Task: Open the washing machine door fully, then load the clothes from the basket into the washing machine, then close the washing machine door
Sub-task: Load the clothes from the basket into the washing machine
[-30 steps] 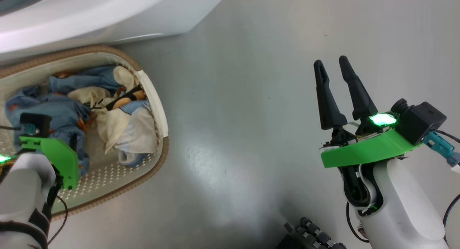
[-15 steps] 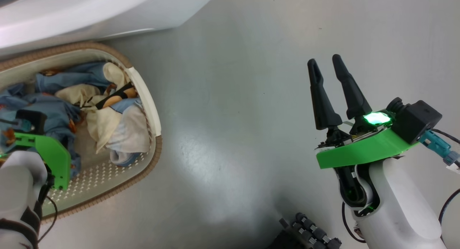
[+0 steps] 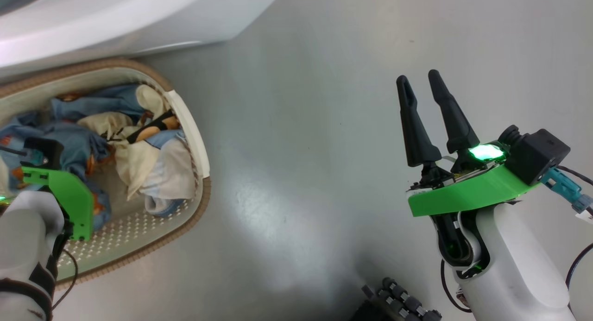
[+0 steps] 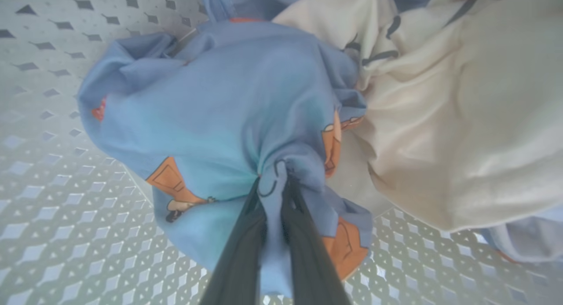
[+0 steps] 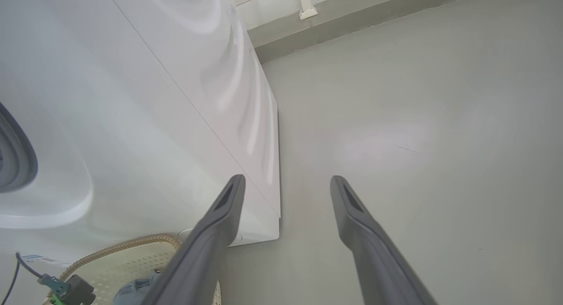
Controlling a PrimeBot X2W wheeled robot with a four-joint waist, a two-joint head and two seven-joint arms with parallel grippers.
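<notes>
The left gripper (image 4: pixel 273 184) reaches down into the basket (image 3: pixel 200 145), and its two dark fingers are pinched together on a bunched fold of a light blue garment (image 4: pixel 220 102) printed with orange cartoon figures. In the left wrist view the fabric gathers into a tight pucker right at the fingertips, with a strip of blue cloth squeezed between them. This garment lies on the basket's perforated bottom (image 4: pixel 53 173) and touches a cream cloth (image 4: pixel 440 120) beside it. In the head view the left arm's green wrist bracket (image 3: pixel 69 196) hangs over the basket's near left part and hides the fingers beneath it. The clothes (image 3: pixel 139 159), blue, cream and pale white, are heaped inside the basket, mostly toward its far side and right end. The basket stands on the grey floor (image 3: pixel 301 126) just in front of the washing machine (image 3: pixel 116 15), whose white body runs along the top left of the head view. The right gripper (image 3: pixel 418 76) is well apart from the basket, out over bare floor to the robot's right. Its fingers are spread wide with nothing between them, and they point toward the corner of the machine in the right wrist view.
</notes>
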